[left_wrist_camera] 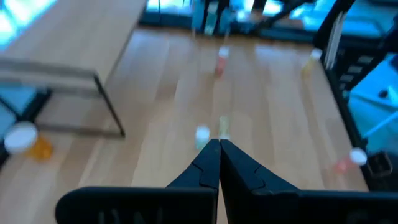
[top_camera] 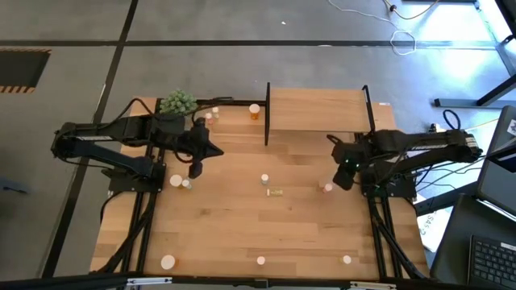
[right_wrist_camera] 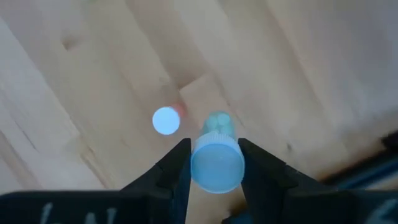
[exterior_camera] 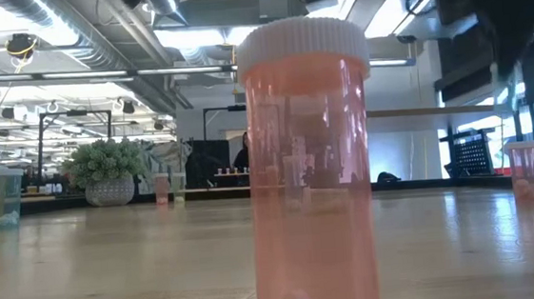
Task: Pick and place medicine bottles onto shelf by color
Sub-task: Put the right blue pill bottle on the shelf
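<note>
The shelf, a light-wood board between black posts, stands at the table's far side. Small pale-capped medicine bottles are scattered upright over the table: an orange one beside the shelf, a pair near the left arm, one mid-table and a pink one. My right gripper hovers beside that pink bottle, shut on a greenish bottle. My left gripper is shut and holds nothing, pointing toward the table's right from near the plant. My right gripper pinches the greenish bottle by its pale cap, one finger on each side. The fingers come from above, pointing down. The bottle hangs upright below them, its green body showing past the cap, and it looks lifted off the table.
A green fuzzy plant ball sits at the far left. A small yellowish bottle lies on its side mid-table. Three bottles stand along the near edge; one fills the low view.
</note>
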Controlling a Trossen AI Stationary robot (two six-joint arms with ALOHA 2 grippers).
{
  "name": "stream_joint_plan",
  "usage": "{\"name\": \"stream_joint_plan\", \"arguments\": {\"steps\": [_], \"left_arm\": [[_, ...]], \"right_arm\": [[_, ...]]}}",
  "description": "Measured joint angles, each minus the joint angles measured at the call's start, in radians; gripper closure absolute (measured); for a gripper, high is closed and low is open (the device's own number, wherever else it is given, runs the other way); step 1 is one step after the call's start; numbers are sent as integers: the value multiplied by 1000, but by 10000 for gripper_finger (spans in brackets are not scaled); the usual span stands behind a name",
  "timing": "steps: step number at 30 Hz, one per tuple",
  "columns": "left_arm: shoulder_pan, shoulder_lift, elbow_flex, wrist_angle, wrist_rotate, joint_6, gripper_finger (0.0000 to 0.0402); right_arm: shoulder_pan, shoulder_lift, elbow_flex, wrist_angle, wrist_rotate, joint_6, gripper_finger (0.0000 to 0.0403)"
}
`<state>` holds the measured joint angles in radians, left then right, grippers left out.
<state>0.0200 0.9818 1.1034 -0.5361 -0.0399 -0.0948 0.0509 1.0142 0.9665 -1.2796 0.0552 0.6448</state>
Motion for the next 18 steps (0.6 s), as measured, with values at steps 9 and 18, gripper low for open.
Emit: {"name": "stream_joint_plan", "arguments": {"steps": [9, 18], "left_arm": [[22, 56, 0, 148, -2, 75, 401], [99, 140, 0, 347, 13, 80, 401]], "right_arm": [[-102, 1, 208, -147, 85, 57, 284], [-299, 78, 402, -187, 195, -66, 283]]}}
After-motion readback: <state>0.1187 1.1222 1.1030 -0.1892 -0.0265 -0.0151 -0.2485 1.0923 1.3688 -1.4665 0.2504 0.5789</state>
